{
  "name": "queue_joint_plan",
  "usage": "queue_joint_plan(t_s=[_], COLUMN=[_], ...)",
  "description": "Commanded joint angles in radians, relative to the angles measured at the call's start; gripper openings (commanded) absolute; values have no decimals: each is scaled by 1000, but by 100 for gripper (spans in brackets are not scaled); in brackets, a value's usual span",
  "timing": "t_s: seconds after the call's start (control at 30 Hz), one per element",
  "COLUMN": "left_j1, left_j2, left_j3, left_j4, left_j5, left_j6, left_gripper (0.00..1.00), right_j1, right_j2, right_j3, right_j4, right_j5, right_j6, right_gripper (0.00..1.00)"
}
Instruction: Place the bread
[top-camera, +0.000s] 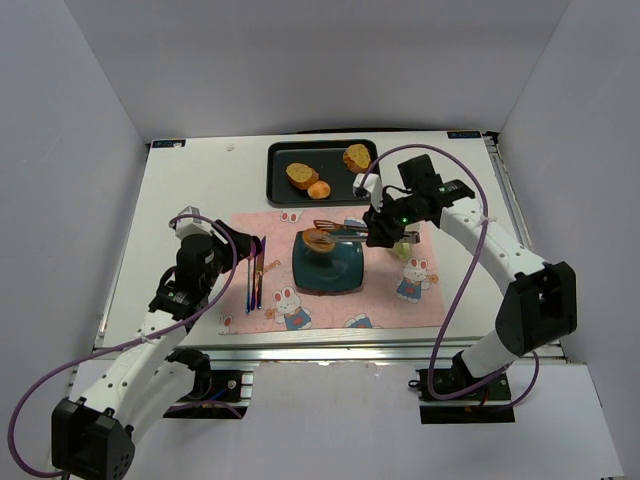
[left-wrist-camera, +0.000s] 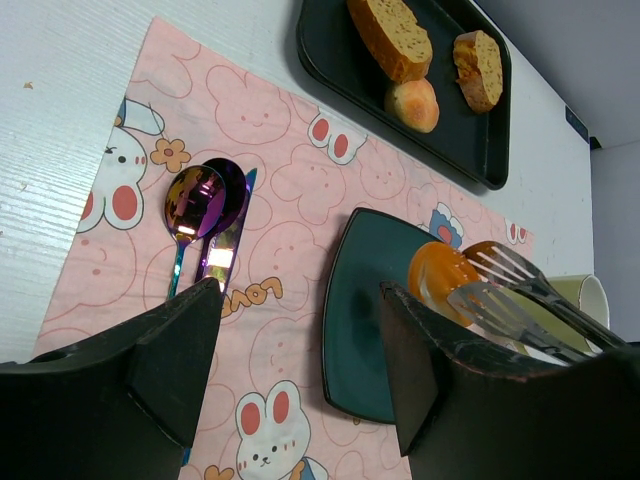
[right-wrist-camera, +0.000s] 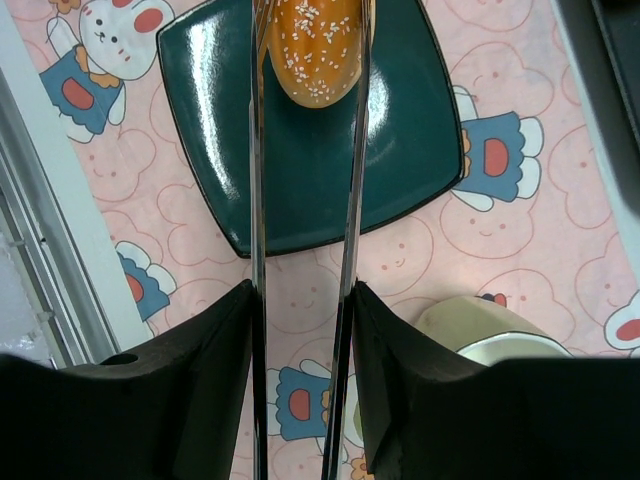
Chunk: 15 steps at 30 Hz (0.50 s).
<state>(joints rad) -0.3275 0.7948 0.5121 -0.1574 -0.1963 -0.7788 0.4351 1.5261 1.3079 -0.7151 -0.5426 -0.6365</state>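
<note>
The right end effector grips tongs, fingers pressed on both arms; ahead, between the tong tips, a round golden-orange bun speckled with sesame is held above the dark teal plate; the right arm bends inward over the plate; the left end effector hangs wide open; beyond it, a second bun sits on the black tray.
</note>
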Motion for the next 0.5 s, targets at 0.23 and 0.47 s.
queue_joint_plan(t_s=[0.23,0.47], left_j1=[4,4], left_j2=[-2,0], left_j3=[11,19], left_j4=[1,-8], left_j5=[-9,-14], left_j6=[4,9], left_gripper=[73,73], right_j1=[4,5], right_j2=[26,55], right_j3=[-35,-59], right_j4=[29,62], right_j5=[-13,-8], right_j6=[-11,-2], right_gripper=[48,52])
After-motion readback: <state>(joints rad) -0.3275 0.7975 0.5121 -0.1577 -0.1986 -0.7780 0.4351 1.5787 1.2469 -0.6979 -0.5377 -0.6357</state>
